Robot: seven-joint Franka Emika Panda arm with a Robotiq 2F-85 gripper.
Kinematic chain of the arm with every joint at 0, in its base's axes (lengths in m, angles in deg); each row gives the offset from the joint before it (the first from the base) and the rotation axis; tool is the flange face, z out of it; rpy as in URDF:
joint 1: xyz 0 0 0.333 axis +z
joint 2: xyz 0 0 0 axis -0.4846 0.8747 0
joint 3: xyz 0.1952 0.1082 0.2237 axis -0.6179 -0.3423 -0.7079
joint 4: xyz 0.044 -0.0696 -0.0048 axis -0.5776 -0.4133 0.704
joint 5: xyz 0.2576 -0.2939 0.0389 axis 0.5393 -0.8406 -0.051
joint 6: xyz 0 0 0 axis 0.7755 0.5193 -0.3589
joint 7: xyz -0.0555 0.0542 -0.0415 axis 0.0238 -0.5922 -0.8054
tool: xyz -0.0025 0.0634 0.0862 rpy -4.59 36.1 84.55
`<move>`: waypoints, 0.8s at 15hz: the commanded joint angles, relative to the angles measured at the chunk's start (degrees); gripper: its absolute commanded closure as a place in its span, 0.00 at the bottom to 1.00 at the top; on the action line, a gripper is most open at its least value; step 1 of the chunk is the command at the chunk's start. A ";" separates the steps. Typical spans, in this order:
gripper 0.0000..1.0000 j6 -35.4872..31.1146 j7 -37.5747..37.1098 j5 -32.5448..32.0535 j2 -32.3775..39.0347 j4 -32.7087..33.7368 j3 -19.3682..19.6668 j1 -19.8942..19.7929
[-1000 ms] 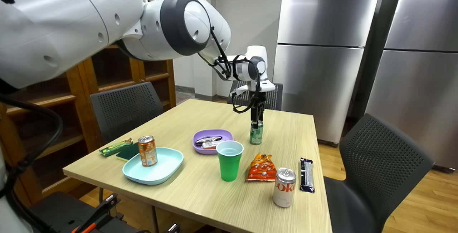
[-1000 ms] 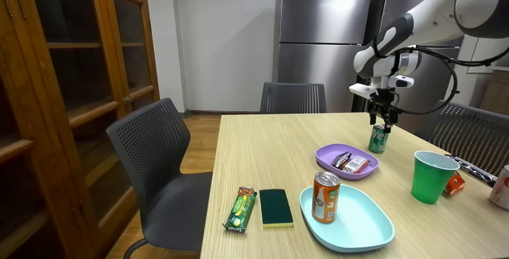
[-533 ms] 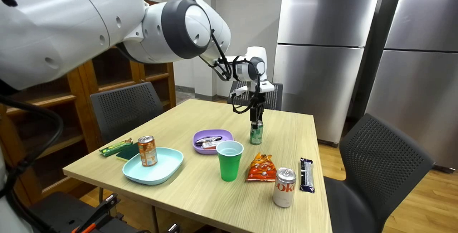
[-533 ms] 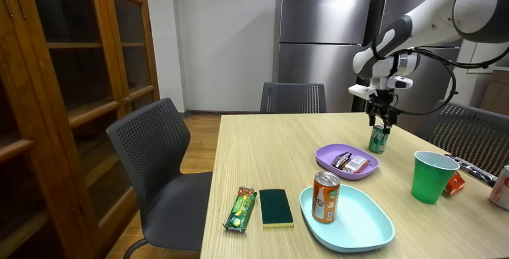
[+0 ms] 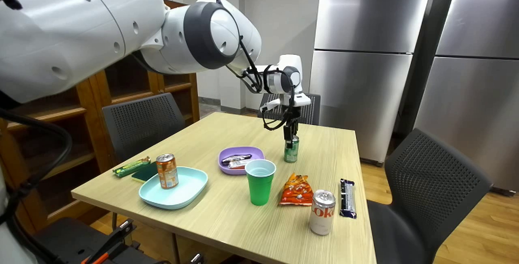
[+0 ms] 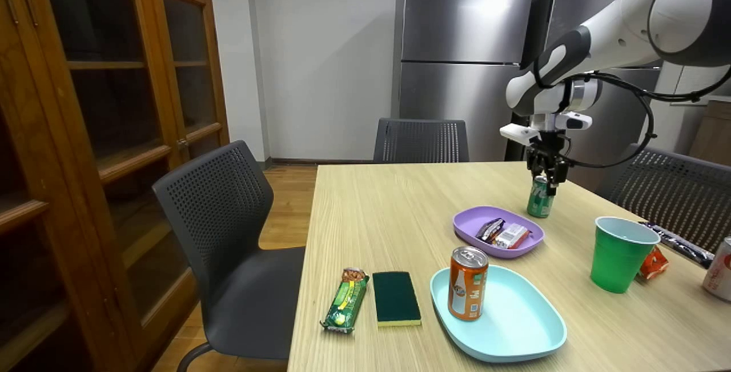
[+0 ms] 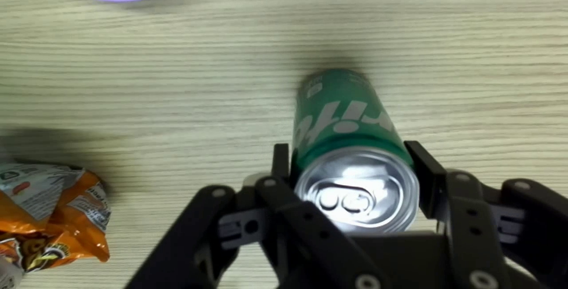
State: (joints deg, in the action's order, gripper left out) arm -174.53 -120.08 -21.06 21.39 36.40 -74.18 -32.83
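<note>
My gripper (image 5: 291,141) is closing around the top of a green soda can (image 5: 291,155). In an exterior view the gripper (image 6: 543,186) points down over the upright can (image 6: 539,204). In the wrist view the gripper (image 7: 346,158) has one finger pad against each side of the can (image 7: 339,116), just under its silver lid; white lettering shows on its side. Whether the can's base touches the table (image 5: 324,150) I cannot tell. A purple tray (image 5: 222,168) with wrapped bars and an orange snack bag (image 7: 62,222) are nearby.
A green cup (image 5: 260,187), a silver Coke can (image 5: 322,217) and a dark-wrapped bar (image 5: 347,199) stand or lie on the table. A light blue tray (image 6: 531,318) holds an orange can (image 6: 468,286). A sponge (image 6: 396,298) and green-wrapped bar (image 6: 346,302) lie beside it. Chairs surround the table.
The gripper has come down slightly and its fingers are closing on the green can. The can has shifted slightly, a little leftward and up in an exterior view. The other objects have not moved.
</note>
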 commanded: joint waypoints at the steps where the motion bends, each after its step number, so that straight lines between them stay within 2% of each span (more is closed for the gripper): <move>1: 0.61 1.97 -0.70 0.30 0.96 2.89 -0.73 -0.75; 12: 0.61 0.58 1.02 -0.19 -3.51 -1.58 -0.04 0.56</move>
State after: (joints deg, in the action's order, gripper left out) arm -174.69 -119.85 -21.09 20.91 36.46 -74.18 -32.66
